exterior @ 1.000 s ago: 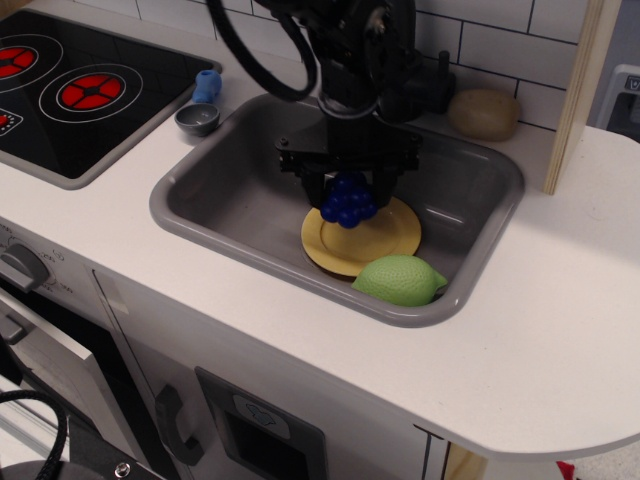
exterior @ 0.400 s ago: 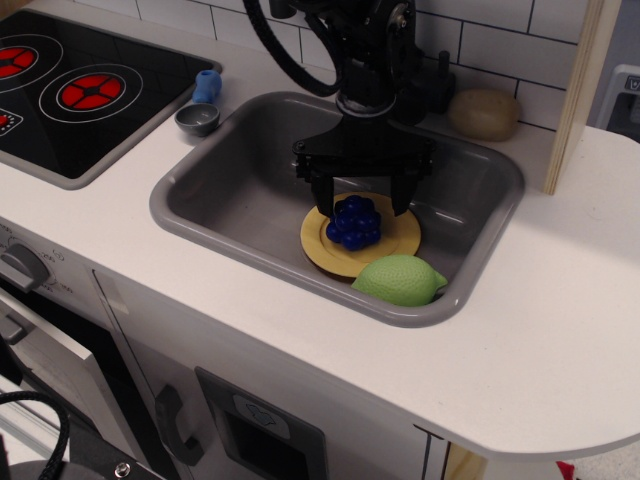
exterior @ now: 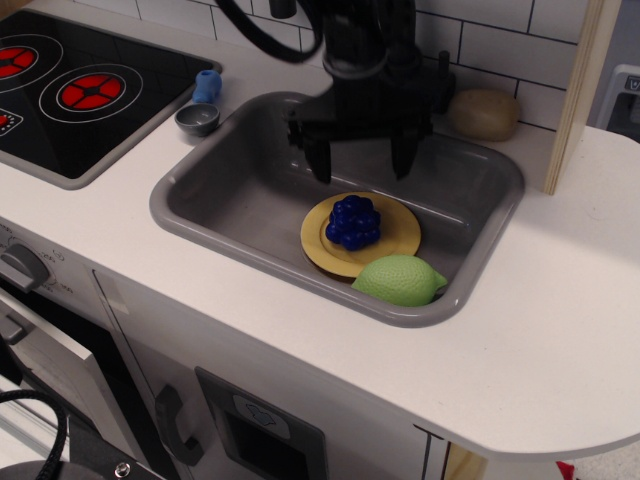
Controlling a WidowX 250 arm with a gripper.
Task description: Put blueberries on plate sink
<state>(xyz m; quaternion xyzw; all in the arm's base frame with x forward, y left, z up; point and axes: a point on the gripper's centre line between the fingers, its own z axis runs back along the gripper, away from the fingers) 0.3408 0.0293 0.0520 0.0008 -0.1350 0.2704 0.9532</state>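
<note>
The blueberries [exterior: 353, 222], a glossy deep-blue cluster, lie on the mustard-yellow plate [exterior: 396, 238] inside the grey sink [exterior: 210, 190]. My black gripper [exterior: 360, 168] hangs open and empty above the plate, its two fingers spread wide, clear of the blueberries. A green lemon [exterior: 398, 279] lies at the plate's front right edge, touching it.
A small grey bowl [exterior: 197, 119] and a pale-blue peg toy [exterior: 207, 85] sit on the counter left of the sink. A black hob [exterior: 70, 85] with red rings is at far left. A tan potato-like toy [exterior: 483, 113] lies behind the sink. A wooden post [exterior: 580, 80] stands right.
The gripper let go of the blueberries onto the plate, opened wide, and has risen up and away from them. The blueberries now rest on the plate.
</note>
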